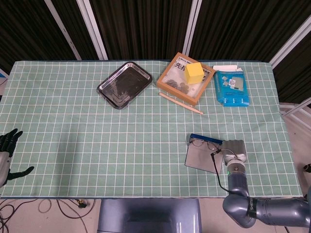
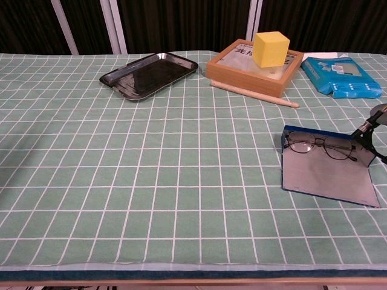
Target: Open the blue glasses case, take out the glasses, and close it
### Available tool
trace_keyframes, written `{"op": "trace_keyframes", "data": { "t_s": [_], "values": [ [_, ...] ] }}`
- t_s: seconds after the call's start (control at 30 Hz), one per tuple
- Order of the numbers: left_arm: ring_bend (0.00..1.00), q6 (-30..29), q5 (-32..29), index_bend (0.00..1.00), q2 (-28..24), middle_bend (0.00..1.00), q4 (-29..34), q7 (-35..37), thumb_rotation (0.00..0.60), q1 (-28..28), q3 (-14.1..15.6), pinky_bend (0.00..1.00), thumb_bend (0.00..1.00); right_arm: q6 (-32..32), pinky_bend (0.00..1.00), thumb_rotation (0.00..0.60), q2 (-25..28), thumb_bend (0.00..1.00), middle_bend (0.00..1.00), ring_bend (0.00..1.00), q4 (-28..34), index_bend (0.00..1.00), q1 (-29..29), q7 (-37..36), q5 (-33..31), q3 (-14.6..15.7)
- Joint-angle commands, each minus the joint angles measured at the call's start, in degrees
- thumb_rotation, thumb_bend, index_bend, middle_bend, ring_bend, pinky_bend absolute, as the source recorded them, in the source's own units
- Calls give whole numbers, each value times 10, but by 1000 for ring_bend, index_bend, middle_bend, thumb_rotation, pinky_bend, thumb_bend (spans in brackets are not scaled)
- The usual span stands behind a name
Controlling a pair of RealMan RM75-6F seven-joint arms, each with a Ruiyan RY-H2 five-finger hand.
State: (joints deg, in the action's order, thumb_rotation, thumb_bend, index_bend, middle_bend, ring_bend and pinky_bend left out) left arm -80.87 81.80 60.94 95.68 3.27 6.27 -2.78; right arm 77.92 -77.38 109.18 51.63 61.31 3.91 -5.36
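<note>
The blue glasses case lies open on the green checked cloth near the front right, its grey inside facing up; the chest view shows the case too. Thin-rimmed glasses rest along the case's far edge, and these glasses are folded flat. My right hand sits at the case's right end and holds it there, with its fingers hidden under the wrist. Only a sliver of that right hand shows at the chest view's edge. My left hand hangs off the table's left side, fingers spread, holding nothing.
A black metal tray sits at the back, left of centre. A wooden frame carrying a yellow cube stands beside it, with a wooden stick in front. A blue packet lies at the back right.
</note>
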Motion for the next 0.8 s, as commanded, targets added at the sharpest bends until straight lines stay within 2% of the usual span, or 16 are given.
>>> {"op": "trace_keyframes", "data": {
  "t_s": [0.03, 0.23, 0.47, 0.63, 0.8],
  "values": [
    [0, 0, 0, 0, 0, 0, 0, 0, 600, 0, 0, 0, 0, -10, 1000, 600, -1, 483, 896, 981, -15, 270, 2, 0, -9, -10],
    [0, 2, -3, 0, 2, 0, -3, -4, 600, 1, -1, 0, 0, -19, 1000, 600, -7, 482, 896, 981, -36, 200, 2, -4, 1, -17],
    [0, 5, -14, 0, 5, 0, -7, -12, 600, 0, -2, 0, 0, -31, 1000, 600, 2, 481, 896, 981, -27, 197, 1, -16, 10, -33],
    [0, 6, -21, 0, 11, 0, -11, -23, 600, -1, -3, 0, 0, -34, 1000, 600, 36, 444, 895, 981, 14, 210, -6, -51, 56, -50],
    [0, -5, -14, 0, 20, 0, -17, -33, 600, -2, -5, 0, 0, -56, 1000, 600, 54, 420, 897, 986, 10, 268, -22, -103, 110, -59]
  ]
}}
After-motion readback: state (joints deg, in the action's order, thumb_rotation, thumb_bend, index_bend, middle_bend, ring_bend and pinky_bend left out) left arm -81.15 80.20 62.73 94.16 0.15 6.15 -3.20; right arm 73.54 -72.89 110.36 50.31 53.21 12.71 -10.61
